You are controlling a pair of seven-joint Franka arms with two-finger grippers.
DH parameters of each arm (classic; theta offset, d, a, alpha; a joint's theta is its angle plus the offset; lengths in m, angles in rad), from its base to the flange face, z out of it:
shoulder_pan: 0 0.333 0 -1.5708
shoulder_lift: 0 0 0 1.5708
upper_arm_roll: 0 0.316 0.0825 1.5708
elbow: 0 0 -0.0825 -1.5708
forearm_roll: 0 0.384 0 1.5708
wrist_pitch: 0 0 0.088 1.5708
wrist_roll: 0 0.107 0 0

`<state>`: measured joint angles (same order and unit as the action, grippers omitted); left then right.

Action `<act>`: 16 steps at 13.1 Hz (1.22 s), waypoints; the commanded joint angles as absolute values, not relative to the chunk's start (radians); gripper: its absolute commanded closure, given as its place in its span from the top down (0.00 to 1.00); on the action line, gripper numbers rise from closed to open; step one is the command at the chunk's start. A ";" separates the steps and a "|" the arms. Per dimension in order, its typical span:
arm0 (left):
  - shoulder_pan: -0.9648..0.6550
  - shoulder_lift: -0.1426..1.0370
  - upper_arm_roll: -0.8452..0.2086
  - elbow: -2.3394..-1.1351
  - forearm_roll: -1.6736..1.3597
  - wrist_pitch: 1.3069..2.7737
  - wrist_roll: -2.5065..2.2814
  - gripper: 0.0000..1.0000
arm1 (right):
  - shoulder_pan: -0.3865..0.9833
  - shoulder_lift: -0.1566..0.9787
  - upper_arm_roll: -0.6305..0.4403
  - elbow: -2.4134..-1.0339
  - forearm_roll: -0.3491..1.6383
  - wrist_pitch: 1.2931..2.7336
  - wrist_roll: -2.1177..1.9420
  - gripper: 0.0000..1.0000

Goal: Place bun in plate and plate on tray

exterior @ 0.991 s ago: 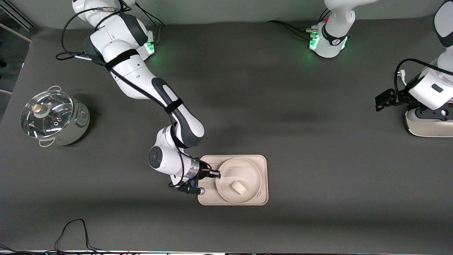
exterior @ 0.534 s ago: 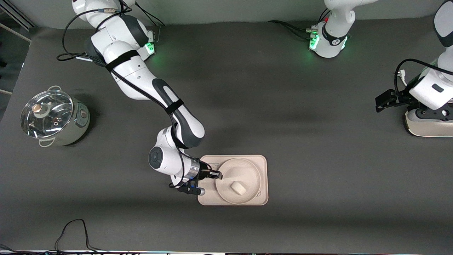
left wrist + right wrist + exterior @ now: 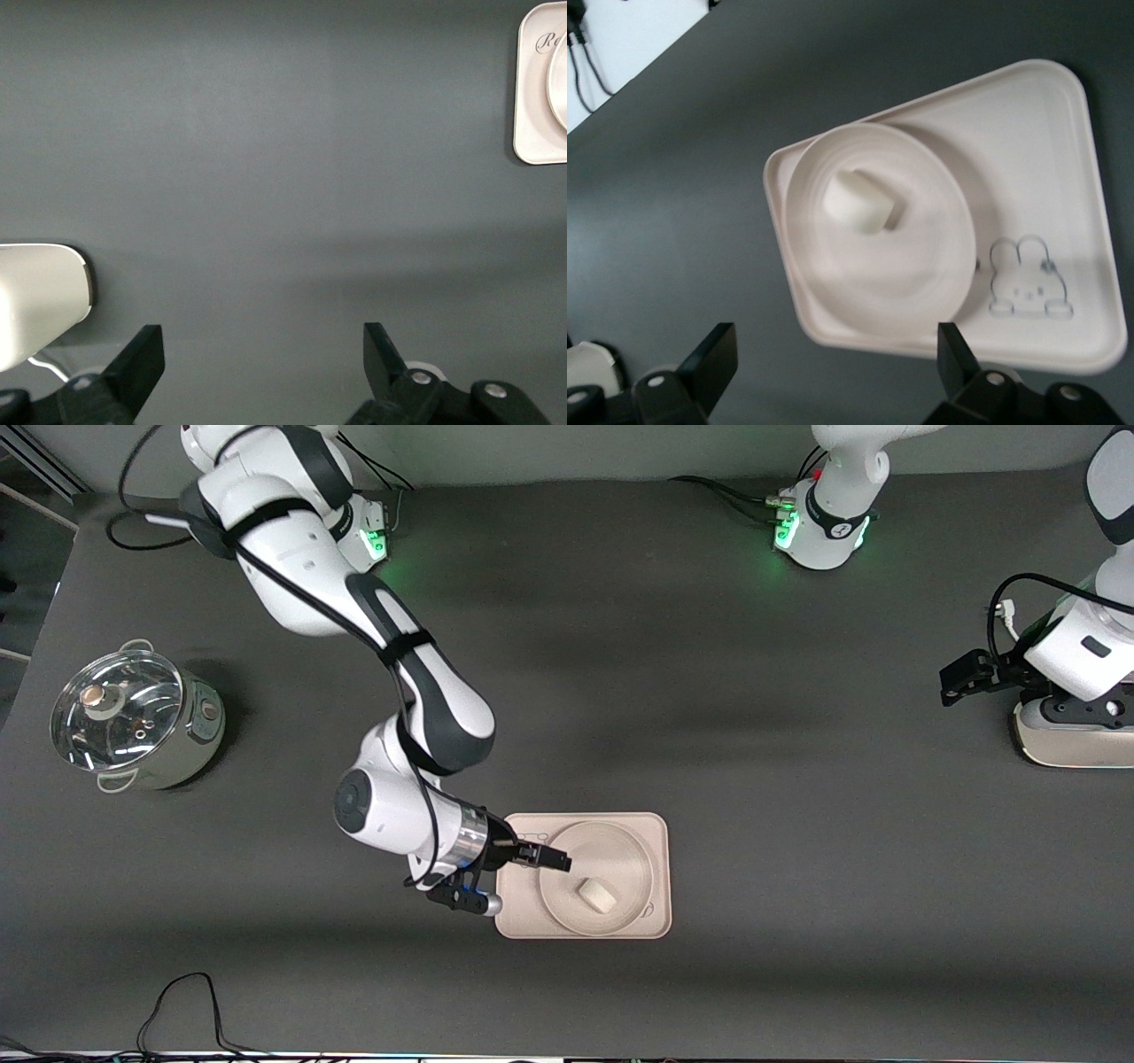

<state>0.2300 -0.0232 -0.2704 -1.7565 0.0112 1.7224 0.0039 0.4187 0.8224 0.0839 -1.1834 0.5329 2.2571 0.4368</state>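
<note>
The white bun (image 3: 596, 895) lies in the round cream plate (image 3: 620, 850). The plate sits on the cream-pink tray (image 3: 518, 917), on the part toward the left arm's end. My right gripper (image 3: 554, 859) hangs open and empty above the plate's rim and the tray's bunny drawing. In the right wrist view the bun (image 3: 859, 202), plate (image 3: 921, 283), tray (image 3: 1045, 142) and bunny drawing (image 3: 1029, 279) lie below the spread gripper (image 3: 833, 354). My left gripper (image 3: 961, 677) waits open and empty at the left arm's end of the table, and its wrist view shows it (image 3: 261, 345) over bare mat.
A cream electric pot with a glass lid (image 3: 133, 722) stands at the right arm's end of the table. A cream-white device (image 3: 1072, 744) lies under the left arm. A black cable (image 3: 190, 1001) lies near the table's front edge. The tray's corner (image 3: 540, 97) shows in the left wrist view.
My right arm has lifted, and its gripper has come up from the plate's rim. The plate has settled flat on the tray. The left arm has not moved.
</note>
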 commanded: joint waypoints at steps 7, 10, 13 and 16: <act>0.232 -0.035 -0.268 -1.767 0.017 1.726 -0.066 1.00 | 0.209 0.209 0.077 -1.514 0.140 1.672 0.309 1.00; 0.232 -0.040 -0.268 -1.766 0.017 1.733 -0.066 1.00 | 0.170 0.117 0.039 -1.537 0.026 1.579 0.165 1.00; 0.232 -0.044 -0.265 -1.761 0.020 1.729 -0.060 1.00 | 0.164 0.103 -0.073 -1.529 0.025 1.540 0.016 1.00; 0.224 -0.041 -0.268 -1.740 0.049 1.732 -0.055 1.00 | 0.166 0.083 -0.138 -1.532 0.023 1.540 -0.025 1.00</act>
<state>0.2306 -0.0253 -0.2669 -1.7465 0.0273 1.7242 -0.0518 0.1596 0.1172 -0.1191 -1.5070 0.0428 1.5447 -0.0026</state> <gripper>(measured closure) 0.000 0.000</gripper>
